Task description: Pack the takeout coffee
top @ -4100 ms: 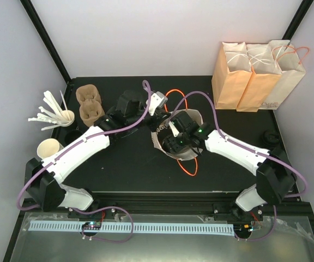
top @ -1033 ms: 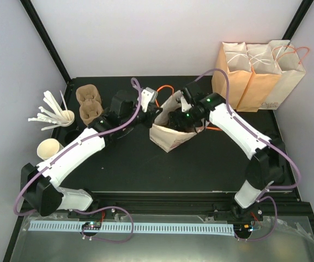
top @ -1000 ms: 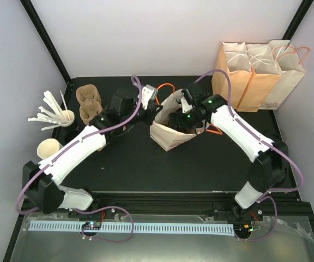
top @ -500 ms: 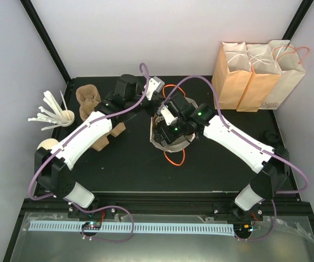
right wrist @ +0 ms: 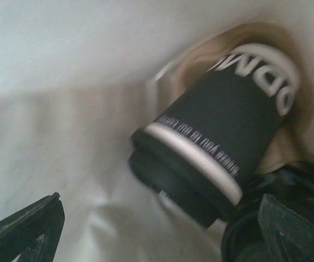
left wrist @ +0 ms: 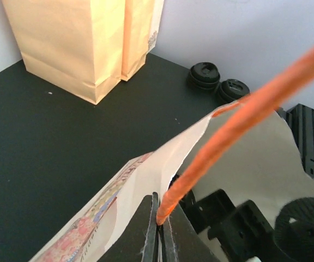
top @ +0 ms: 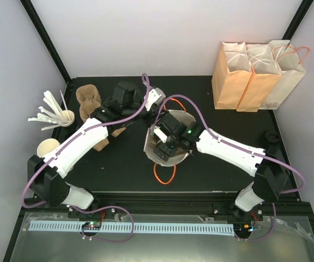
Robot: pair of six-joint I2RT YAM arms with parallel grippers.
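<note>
Right wrist: takeout coffee (right wrist: 217,136), tilted inside paper bag (right wrist: 64,136), noted at 2 o'clock; right gripper (right wrist: 157,234) spread wide. Left gripper (left wrist: 159,240) clamped on paper bag rim and orange handle (left wrist: 244,114).

Three standing paper bags (top: 258,68), one open bag (top: 185,118), one black lidded cup (right wrist: 217,147), two white arms (top: 80,144)

The tabletop (top: 124,164) is viewed from above and behind the arms. The paper bag (top: 148,146) is shared by all views, shown close by both wrist cameras.
</note>
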